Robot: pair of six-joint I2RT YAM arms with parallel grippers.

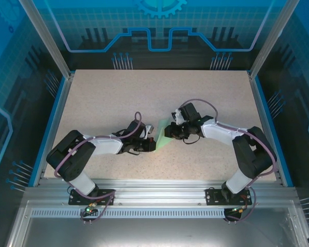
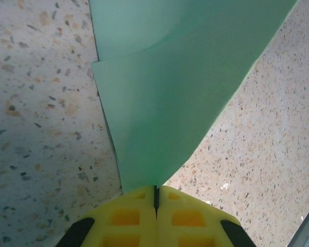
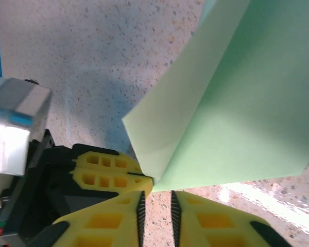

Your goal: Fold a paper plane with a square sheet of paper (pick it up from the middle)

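From above, the left gripper (image 1: 153,140) sits near the middle of the speckled table (image 1: 118,92). The pale green sheet of paper (image 1: 162,135) lies just to its right, touching its tip. The right gripper (image 1: 170,133) is on the far side of the paper from the left gripper, close against the sheet's other edge. From this height I cannot tell how either pair of jaws stands.

In the left wrist view, the left gripper (image 2: 155,189) has its yellow fingers (image 2: 129,213) pressed together on one narrow corner of the paper (image 2: 165,103). The sheet fans out away from them, bent over on itself so that two layers overlap, above the table (image 2: 41,103).

In the right wrist view, the right gripper (image 3: 155,198) has its jaws a narrow slit apart, with bare table visible between them and nothing pinched. The left gripper (image 3: 141,176) is just beyond its fingertips, clamped on the paper's corner. The paper (image 3: 237,113) spreads up and to the right from that corner, one flap curling over the other.
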